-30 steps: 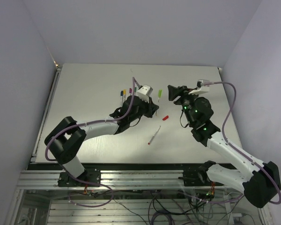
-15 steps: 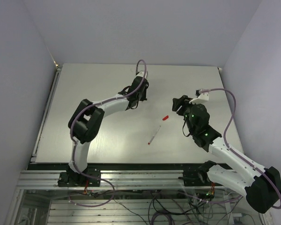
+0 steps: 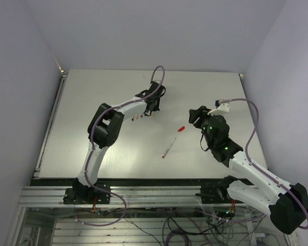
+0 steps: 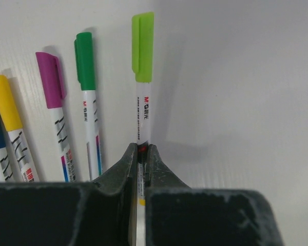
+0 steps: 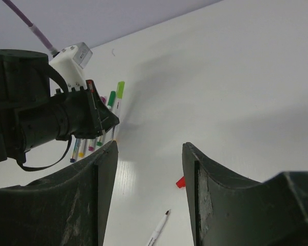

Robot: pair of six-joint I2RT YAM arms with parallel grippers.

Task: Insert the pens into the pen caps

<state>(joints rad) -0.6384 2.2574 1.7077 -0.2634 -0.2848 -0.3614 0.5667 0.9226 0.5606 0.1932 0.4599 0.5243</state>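
Pinching a lime-capped pen (image 4: 142, 97), the left claw (image 3: 153, 105) sits at the bench's (image 3: 92, 102) far middle.
Top view: the uncapped pen (image 3: 169, 147) and red cap (image 3: 181, 129) lie apart on open bench, near the right claw (image 3: 194, 117). Left wrist: four capped pens (image 4: 85, 61) crowd the left side; bare bench lies right. Right wrist: the right claw stands spread, red cap and uncapped pen showing between its halves.
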